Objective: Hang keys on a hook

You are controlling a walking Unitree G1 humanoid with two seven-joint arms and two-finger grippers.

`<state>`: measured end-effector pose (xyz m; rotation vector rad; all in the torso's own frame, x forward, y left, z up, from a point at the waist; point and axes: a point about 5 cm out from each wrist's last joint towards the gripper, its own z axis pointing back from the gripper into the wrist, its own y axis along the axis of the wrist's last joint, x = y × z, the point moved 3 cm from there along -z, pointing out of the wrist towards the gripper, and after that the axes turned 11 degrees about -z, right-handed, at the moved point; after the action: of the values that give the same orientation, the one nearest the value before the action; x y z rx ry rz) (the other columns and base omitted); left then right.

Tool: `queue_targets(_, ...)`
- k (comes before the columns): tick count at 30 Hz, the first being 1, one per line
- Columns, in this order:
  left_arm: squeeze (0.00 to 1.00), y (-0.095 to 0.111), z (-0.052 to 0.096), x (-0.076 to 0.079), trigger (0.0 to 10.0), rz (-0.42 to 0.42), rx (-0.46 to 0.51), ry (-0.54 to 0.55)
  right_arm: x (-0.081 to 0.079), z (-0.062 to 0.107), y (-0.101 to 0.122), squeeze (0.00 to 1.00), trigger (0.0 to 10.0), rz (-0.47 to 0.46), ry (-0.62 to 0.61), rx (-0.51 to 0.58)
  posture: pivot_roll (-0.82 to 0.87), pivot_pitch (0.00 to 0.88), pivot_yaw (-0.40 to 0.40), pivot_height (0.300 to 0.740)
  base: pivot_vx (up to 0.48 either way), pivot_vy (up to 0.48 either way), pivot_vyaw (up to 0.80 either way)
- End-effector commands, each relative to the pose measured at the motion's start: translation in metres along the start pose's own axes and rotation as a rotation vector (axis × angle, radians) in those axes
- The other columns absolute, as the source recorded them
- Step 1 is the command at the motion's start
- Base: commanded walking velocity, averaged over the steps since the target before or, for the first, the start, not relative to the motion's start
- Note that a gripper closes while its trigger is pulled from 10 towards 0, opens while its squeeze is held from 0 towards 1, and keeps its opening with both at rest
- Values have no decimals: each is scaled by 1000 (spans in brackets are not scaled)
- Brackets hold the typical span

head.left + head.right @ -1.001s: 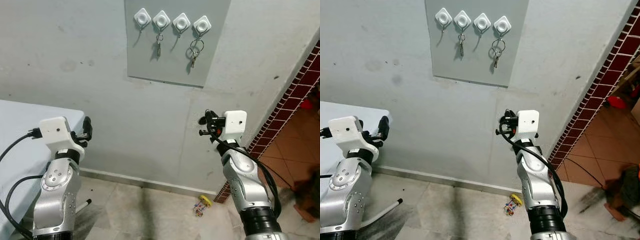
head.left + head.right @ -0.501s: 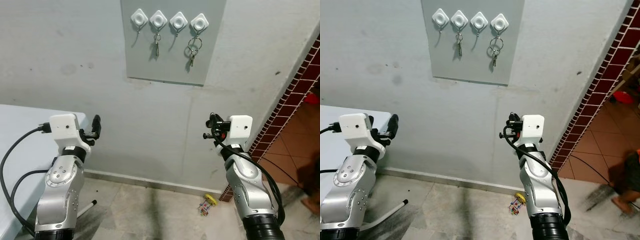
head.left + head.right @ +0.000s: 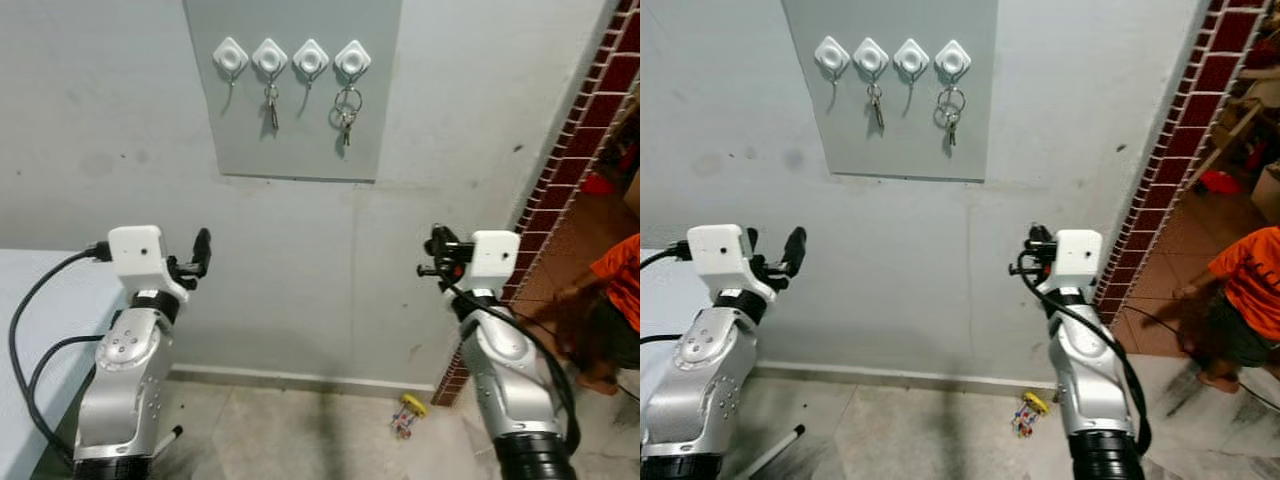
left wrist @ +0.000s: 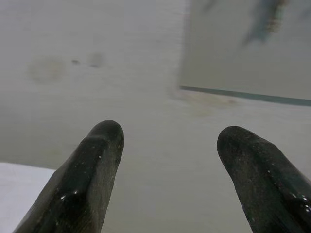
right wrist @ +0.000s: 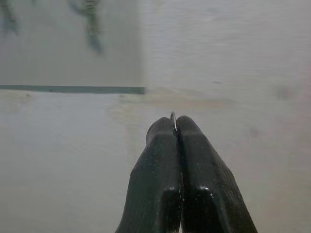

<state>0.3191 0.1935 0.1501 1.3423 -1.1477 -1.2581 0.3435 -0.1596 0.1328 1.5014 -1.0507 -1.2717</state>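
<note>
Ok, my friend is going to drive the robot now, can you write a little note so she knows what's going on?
Right end effector: shut on a thin metal key ring, held up facing the wall, below the hook board.
Left end effector: open, holds nothing, raised near the wall.
Hooks: four in a row. Second and fourth from the left hold keys; first and third are free.
Left to do: raise the ring to a free hook, hang it, let go.

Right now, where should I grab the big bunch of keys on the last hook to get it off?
Probably pinch the big round ring, not the keys dangling under it. It hangs flat against the board from the hook, so come from the front, then lift up. The right gripper pinches a thin ring.
</note>
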Motion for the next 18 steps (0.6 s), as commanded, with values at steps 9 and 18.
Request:
queue_targets(9,0,2,1,-8,10000,4,1,43,-13,-4,3,0,10000,-8,51,1,-79,0,3,740,398,0,0)
queue_targets(18,0,-3,0,-8,10000,42,-31,85,-16,-4,2,0,10000,11,91,-18,-77,0,-8,740,194,0,0)
